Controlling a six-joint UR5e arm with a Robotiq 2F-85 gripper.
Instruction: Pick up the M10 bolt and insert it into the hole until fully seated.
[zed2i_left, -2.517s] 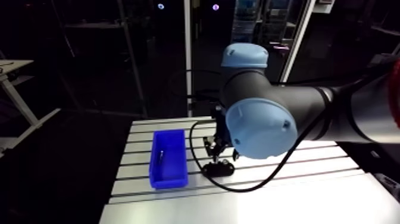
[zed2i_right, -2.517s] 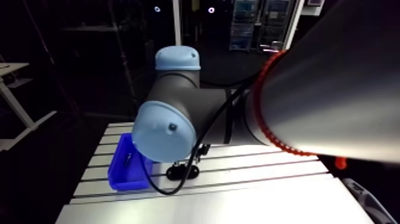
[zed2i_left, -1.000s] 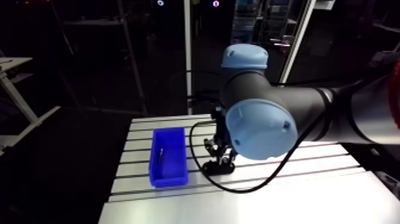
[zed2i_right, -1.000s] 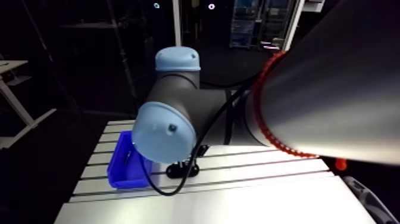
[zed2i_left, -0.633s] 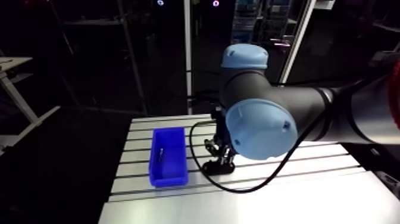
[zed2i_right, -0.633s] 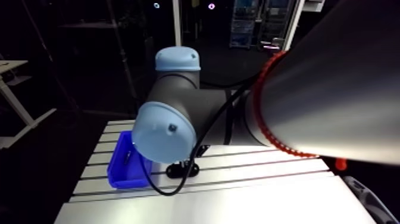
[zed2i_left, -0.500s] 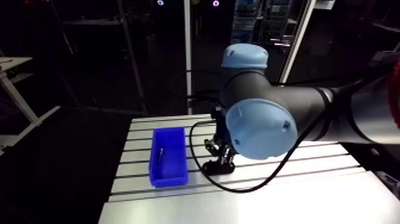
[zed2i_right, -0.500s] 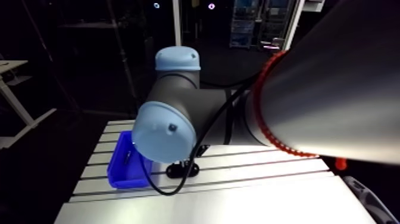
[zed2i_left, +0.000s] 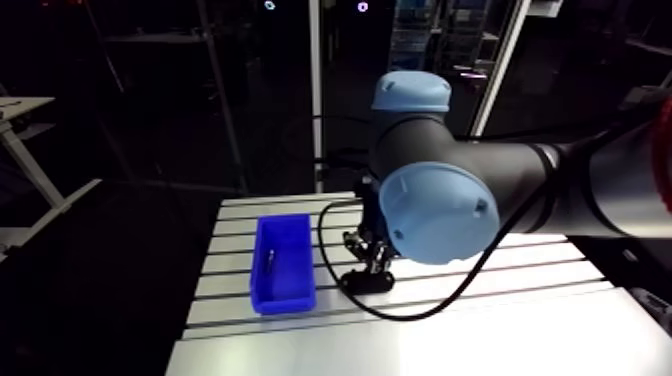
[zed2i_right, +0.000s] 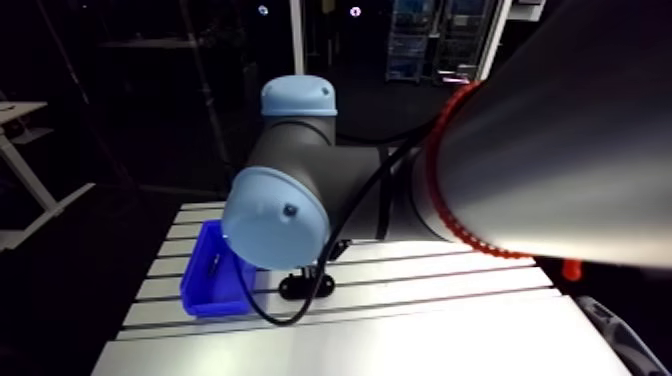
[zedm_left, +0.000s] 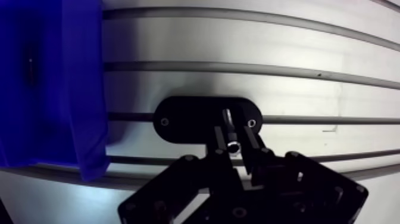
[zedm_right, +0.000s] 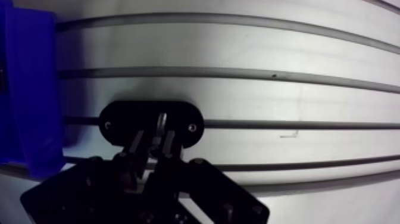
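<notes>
In the wrist view my gripper (zedm_left: 233, 144) is shut on a silver M10 bolt (zedm_left: 230, 128). Its head sits between the fingertips (zedm_left: 217, 142) and its shank points down at the middle of a black oval plate (zedm_left: 184, 119). The plate lies on the slotted table with a small screw near each end. The bolt's tip hides the hole, and I cannot tell how deep it sits. In the arm view the gripper (zed2i_left: 368, 258) hangs just above the same plate (zed2i_left: 365, 284).
A blue bin (zed2i_left: 282, 262) stands on the table (zed2i_left: 520, 290) close beside the plate, with another small dark bolt (zed2i_left: 270, 262) lying in it. The bin's near wall (zedm_left: 89, 119) is a short gap from the plate's end. Slots run across the table.
Compared with the earliest frames, the gripper has come down slightly toward the black plate. The bin and the plate have not moved.
</notes>
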